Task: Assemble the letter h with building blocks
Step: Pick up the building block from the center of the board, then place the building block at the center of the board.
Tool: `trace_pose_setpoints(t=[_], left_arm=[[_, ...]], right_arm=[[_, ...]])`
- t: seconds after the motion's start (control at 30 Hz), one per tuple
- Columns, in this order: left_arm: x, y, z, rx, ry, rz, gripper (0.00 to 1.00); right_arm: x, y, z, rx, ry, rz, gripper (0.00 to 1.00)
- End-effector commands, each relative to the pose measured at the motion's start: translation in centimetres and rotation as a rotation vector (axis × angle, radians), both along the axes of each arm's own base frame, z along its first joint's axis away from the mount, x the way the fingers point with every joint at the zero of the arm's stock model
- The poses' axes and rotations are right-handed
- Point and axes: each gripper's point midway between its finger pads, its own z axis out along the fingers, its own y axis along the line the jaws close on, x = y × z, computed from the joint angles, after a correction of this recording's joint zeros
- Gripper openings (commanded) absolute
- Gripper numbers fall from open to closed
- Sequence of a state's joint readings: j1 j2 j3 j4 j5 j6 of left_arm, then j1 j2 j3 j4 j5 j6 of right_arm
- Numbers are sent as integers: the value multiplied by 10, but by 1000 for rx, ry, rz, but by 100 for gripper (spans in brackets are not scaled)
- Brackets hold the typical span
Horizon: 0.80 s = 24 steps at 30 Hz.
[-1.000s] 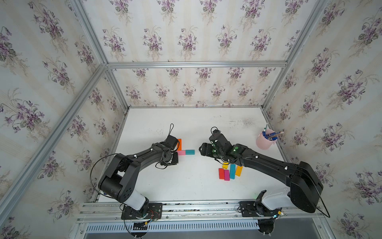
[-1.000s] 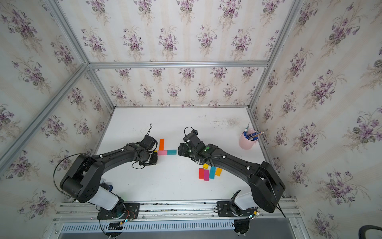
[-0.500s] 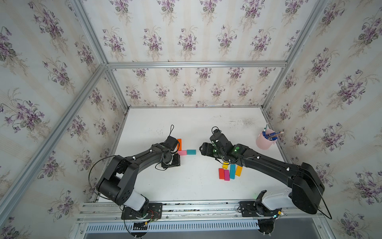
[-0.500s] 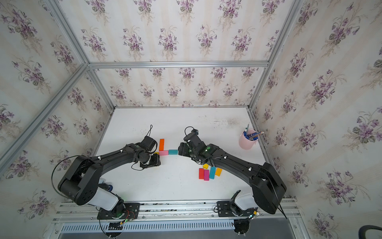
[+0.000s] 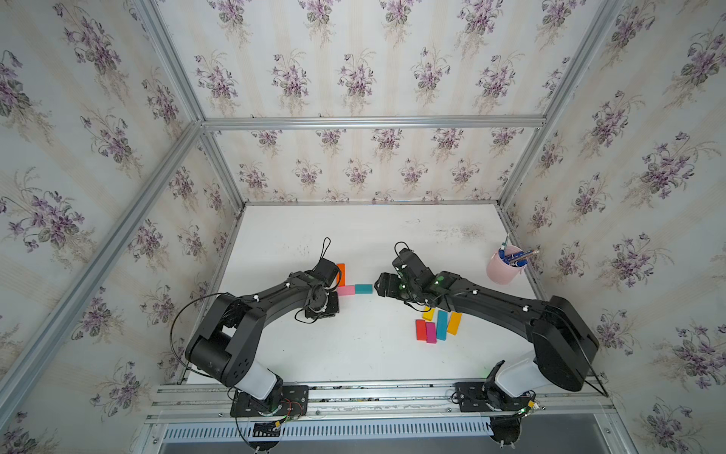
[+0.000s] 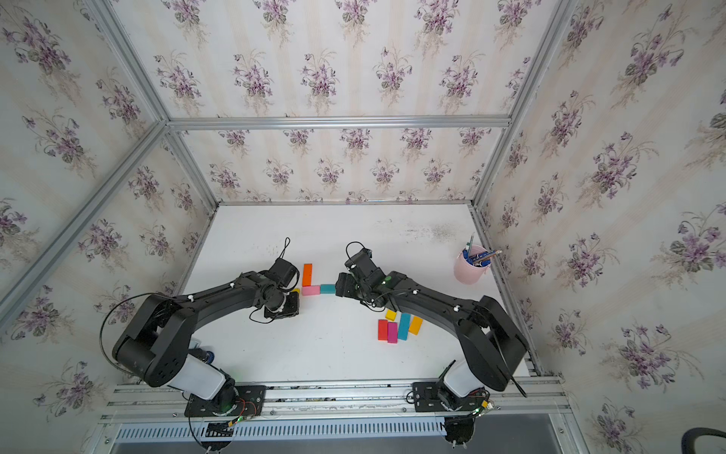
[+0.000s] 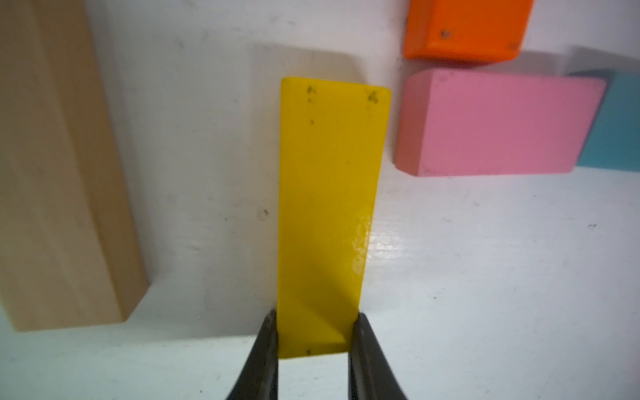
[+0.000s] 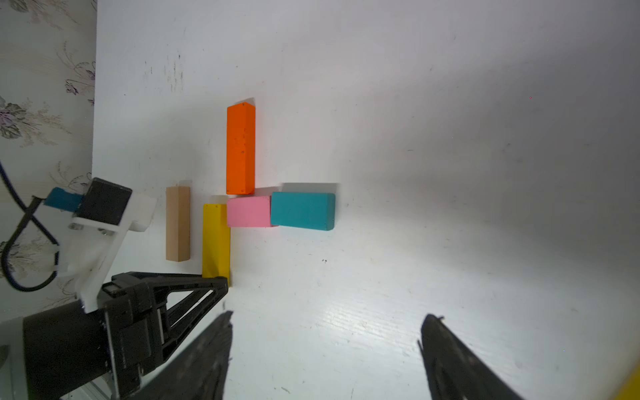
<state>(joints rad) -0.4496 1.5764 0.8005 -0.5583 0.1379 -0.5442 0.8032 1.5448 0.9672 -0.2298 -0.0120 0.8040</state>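
Over the white table (image 5: 353, 236), your right claw (image 8: 325, 332) stands wide apart and empty, facing the teal block (image 8: 303, 211). Your left claw (image 7: 313, 332), the nearer one, is clamped on the yellow block's (image 7: 329, 207) end. That block's length runs straight out from the jaws, parallel to the orange block (image 7: 464, 27), its far end just beside the pink block (image 7: 491, 124).

Orange block (image 8: 240, 149), pink block (image 8: 248, 211), teal block (image 8: 302, 211), yellow block (image 7: 329, 214), tan block (image 8: 177, 223) (plain wood look). Table (image 5: 353, 353) white. Walls (image 5: 353, 59) pale, purple flowers. Cup (image 5: 499, 271) pink, blue pens (image 5: 516, 255). Robot arms (image 5: 491, 302) black.
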Motion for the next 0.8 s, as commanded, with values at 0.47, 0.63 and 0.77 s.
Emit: trace_pose_setpoints(t=[0.47, 0.63, 0.77], left_arm=[[-75, 36, 16, 40, 90, 67, 8], [-83, 27, 20, 19, 79, 42, 8], [-85, 22, 19, 13, 77, 20, 8]], right_arm=[[35, 58, -47, 85, 92, 105, 87], [35, 62, -56, 91, 114, 108, 86], [34, 66, -60, 100, 126, 117, 86]])
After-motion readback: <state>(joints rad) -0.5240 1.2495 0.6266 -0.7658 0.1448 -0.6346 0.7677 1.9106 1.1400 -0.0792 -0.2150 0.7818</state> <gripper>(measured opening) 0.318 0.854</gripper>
